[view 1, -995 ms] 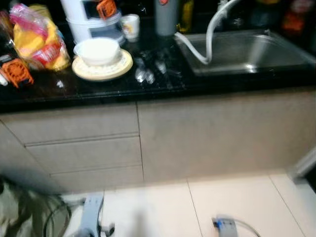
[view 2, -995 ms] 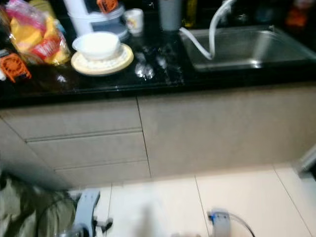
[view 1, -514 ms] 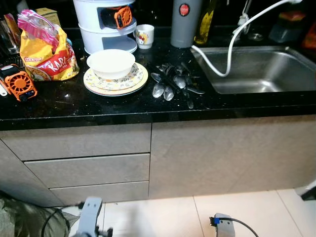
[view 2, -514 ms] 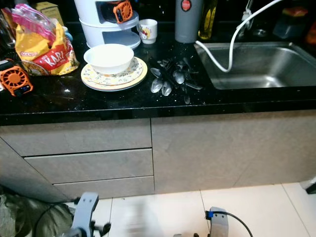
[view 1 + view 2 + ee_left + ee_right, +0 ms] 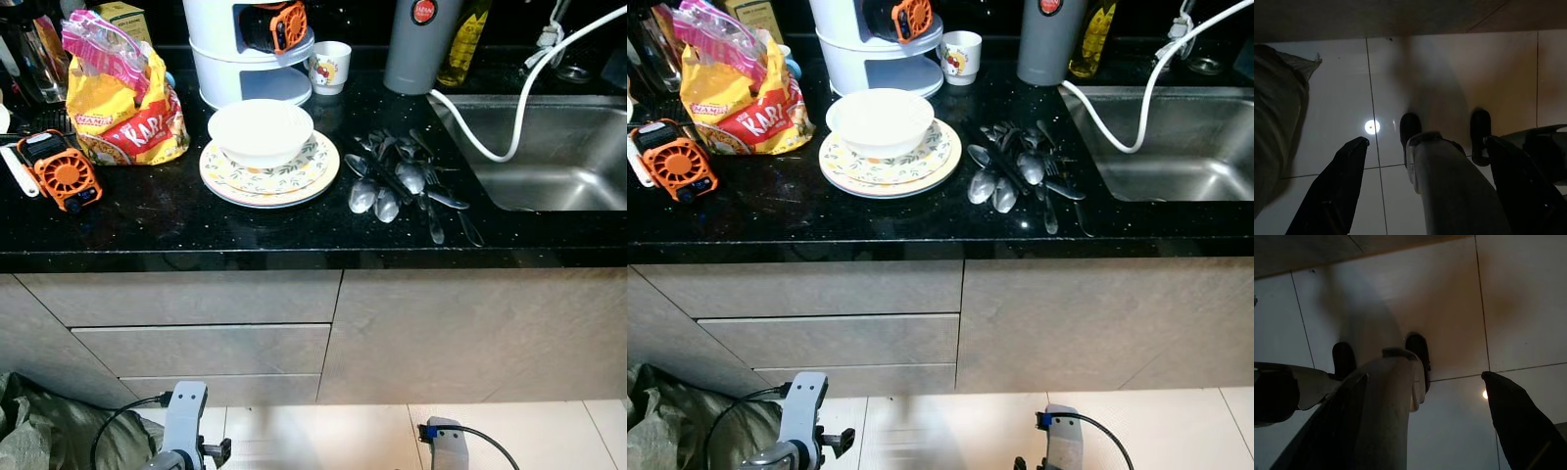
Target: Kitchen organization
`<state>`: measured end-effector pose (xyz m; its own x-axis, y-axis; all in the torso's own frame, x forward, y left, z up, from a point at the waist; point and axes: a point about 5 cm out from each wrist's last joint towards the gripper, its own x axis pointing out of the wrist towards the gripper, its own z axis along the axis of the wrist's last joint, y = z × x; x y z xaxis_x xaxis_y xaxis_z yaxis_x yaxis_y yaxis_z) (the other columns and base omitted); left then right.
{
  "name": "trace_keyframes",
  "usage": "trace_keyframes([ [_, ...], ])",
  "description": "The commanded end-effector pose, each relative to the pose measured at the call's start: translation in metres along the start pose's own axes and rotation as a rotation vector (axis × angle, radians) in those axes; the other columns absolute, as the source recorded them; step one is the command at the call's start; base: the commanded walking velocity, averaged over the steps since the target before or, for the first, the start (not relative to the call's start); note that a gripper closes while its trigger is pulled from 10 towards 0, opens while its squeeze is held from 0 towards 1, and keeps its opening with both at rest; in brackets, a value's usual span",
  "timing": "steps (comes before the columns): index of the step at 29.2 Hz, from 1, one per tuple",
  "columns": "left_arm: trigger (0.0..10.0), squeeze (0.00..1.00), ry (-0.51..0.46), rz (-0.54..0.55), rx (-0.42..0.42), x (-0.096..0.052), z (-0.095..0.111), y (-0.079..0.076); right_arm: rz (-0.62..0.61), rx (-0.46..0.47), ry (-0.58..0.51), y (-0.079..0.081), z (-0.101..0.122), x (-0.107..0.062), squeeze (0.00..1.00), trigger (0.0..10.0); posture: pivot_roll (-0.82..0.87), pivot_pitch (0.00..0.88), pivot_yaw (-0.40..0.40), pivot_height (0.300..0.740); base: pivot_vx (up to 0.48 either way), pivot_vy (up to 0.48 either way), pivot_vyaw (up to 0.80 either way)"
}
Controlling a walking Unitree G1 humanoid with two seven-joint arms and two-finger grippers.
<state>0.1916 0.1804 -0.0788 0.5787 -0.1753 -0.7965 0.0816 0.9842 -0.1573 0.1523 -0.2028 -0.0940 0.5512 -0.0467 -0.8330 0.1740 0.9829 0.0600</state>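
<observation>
Approach stance, as I judge it: both arms are moving, left claw and right claw spread apart over the pale floor tiles, empty because the loose steel spoons lie heaped on the black worktop between the floral plates and steel sink.

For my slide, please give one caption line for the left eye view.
White bowl on stacked floral plates beside loose spoons on a black countertop.

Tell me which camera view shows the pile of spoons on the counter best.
The right eye view: the pile of spoons sits nearer the picture's middle, beside the stacked plates. The left eye view shows the same pile equally sharp, further right. Both wrist views look down at floor tiles and the robot's legs.
</observation>
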Motion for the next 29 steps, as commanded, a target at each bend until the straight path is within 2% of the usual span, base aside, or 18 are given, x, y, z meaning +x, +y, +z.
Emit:
trace_keyframes([
  [1, 10.0, 0.0, 0.027, 0.004, -0.019, 0.0, -0.007, -0.004, -0.014, 0.01, 0.007, -0.005, -0.003, -0.001, 0.0, 10.0, -0.02, 0.044, 0.01, 0.74, 0.0, -0.428, 0.0],
  [3, 10.0, 0.0, 0.025, 0.02, -0.01, 0.001, -0.007, -0.003, -0.018, 0.019, -0.021, -0.007, 0.004, -0.001, 0.0, 10.0, -0.02, 0.044, 0.008, 0.74, 0.0, -0.424, 0.0],
  [7, 10.0, 0.0, 0.015, 0.032, -0.003, 0.0, -0.007, -0.003, -0.003, 0.015, -0.103, -0.011, 0.025, 0.001, 0.0, 10.0, -0.03, 0.047, 0.008, 0.74, 0.0, 0.0, 0.0],
  [10, 10.0, 0.0, 0.019, 0.024, -0.005, 0.0, -0.009, -0.004, 0.134, 0.023, -0.212, 0.0, 0.052, 0.003, 0.0, 10.0, -0.03, 0.047, 0.005, 0.74, 0.0, 0.0, 0.0],
  [11, 10.0, 0.0, 0.019, 0.024, -0.005, 0.0, -0.009, -0.004, 0.134, 0.023, -0.212, 0.0, 0.052, 0.003, 0.0, 10.0, -0.03, 0.047, 0.005, 0.74, 0.0, 0.0, 0.0],
  [14, 10.0, 0.0, 0.024, 0.023, 0.0, -0.001, -0.011, -0.003, 0.411, 0.002, -0.328, 0.03, 0.086, 0.001, 0.0, 10.0, -0.04, 0.054, 0.004, 0.74, 0.0, 0.0, 0.0],
  [15, 10.0, 0.0, 0.024, 0.023, 0.0, -0.001, -0.011, -0.003, 0.411, 0.002, -0.328, 0.03, 0.086, 0.001, 0.0, 10.0, -0.04, 0.054, 0.004, 0.74, 0.0, 0.0, 0.0],
  [16, 10.0, 0.0, 0.03, 0.024, 0.011, -0.001, -0.012, -0.002, 0.599, -0.034, -0.389, 0.05, 0.105, -0.003, 0.0, 10.0, -0.04, 0.048, 0.001, 0.74, 0.0, 0.0, 0.0],
  [18, 10.0, 0.0, 0.031, 0.024, 0.014, -0.001, -0.013, -0.002, 0.641, -0.042, -0.403, 0.055, 0.109, -0.005, 0.0, 10.0, -0.04, 0.048, 0.001, 0.74, 0.0, 0.0, 0.0],
  [19, 10.0, 0.0, 0.032, 0.024, 0.017, -0.001, -0.013, -0.002, 0.743, -0.043, -0.433, 0.064, 0.119, -0.009, 0.18, 10.0, -0.04, 0.047, -0.003, 0.74, 0.0, 0.0, 0.0],
  [20, 10.0, 0.0, 0.032, 0.024, 0.017, -0.001, -0.013, -0.002, 0.743, -0.043, -0.433, 0.064, 0.119, -0.009, 0.18, 10.0, -0.04, 0.047, -0.003, 0.74, 0.0, 0.0, 0.0],
  [21, 10.0, 0.0, 0.032, 0.025, 0.019, -0.001, -0.013, -0.002, 1.002, -0.063, -0.517, 0.088, 0.145, -0.025, 1.0, 10.0, -0.04, 0.047, -0.008, 0.74, 0.0, 0.0, 0.0],
  [22, 10.0, 0.0, 0.032, 0.025, 0.019, -0.001, -0.013, -0.002, 1.002, -0.063, -0.517, 0.088, 0.145, -0.025, 1.0, 10.0, -0.04, 0.047, -0.008, 0.74, 0.0, 0.0, 0.0],
  [23, 10.0, 0.0, 0.031, 0.025, 0.019, -0.001, -0.013, -0.002, 1.11, -0.088, -0.547, 0.097, 0.154, -0.033, 1.0, 10.0, -0.04, 0.046, -0.009, 0.74, 0.0, 0.0, 0.0],
  [25, 10.0, 0.0, 0.032, 0.025, 0.021, -0.001, -0.014, -0.002, 1.247, -0.142, -0.578, 0.111, 0.165, -0.047, 1.0, 10.0, -0.03, 0.046, -0.013, 0.74, 0.0, 0.0, 0.0],
  [26, 10.0, 0.0, 0.032, 0.025, 0.021, -0.001, -0.014, -0.002, 1.247, -0.142, -0.578, 0.111, 0.165, -0.047, 1.0, 10.0, -0.03, 0.046, -0.013, 0.74, 0.0, 0.0, 0.0],
  [28, 10.0, 0.0, 0.037, 0.024, 0.027, -0.002, -0.015, -0.002, 1.36, -0.2, -0.616, 0.122, 0.174, -0.063, 1.0, 10.0, -0.03, 0.042, -0.015, 0.74, 0.0, 0.0, 0.0],
  [29, 10.0, 0.0, 0.037, 0.024, 0.027, -0.002, -0.015, -0.002, 1.36, -0.2, -0.616, 0.122, 0.174, -0.063, 1.0, 10.0, -0.03, 0.042, -0.015, 0.74, 0.0, 0.0, 0.0],
])
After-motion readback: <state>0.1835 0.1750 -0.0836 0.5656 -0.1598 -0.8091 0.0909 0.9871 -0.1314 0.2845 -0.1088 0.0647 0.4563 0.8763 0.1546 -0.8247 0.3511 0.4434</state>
